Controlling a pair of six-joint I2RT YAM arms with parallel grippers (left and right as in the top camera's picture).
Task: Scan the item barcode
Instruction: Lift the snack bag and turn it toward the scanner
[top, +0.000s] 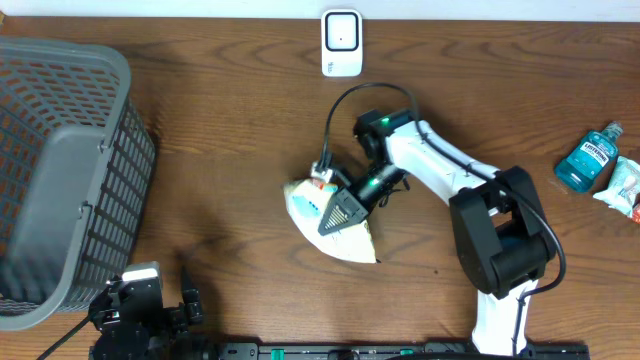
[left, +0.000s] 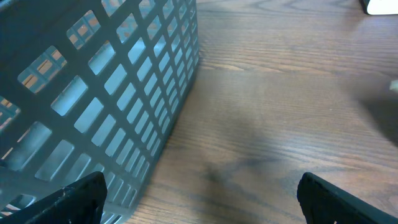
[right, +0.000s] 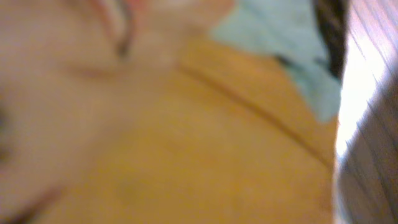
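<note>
Right up against your right wrist cam is the pouch (right: 186, 143). It fills nearly the whole view as a blurry yellow-orange smear with a pale blue patch up top, so you can't read any print or barcode there. From overhead the same pouch (top: 303, 204) is held up above the wooden table (top: 230, 130), about mid-table. It's white and yellow with some blue on it, and your right gripper (top: 332, 218) has the fingers pinched together on the material. The white scanner (top: 342, 43) sits at the far edge of the table, well apart from the pouch. Your left gripper (top: 150, 300) is parked at the near-left corner, just beside the grey plastic basket (top: 60, 170). In its own view the left gripper (left: 202, 180) is spread wide with nothing in it, just the basket's lattice wall (left: 112, 93) on one side and bare wood ahead. Off at the right edge there's a blue mouthwash bottle (top: 590, 158) with a small packet (top: 622, 186) just beside it, both far from the grippers.
</note>
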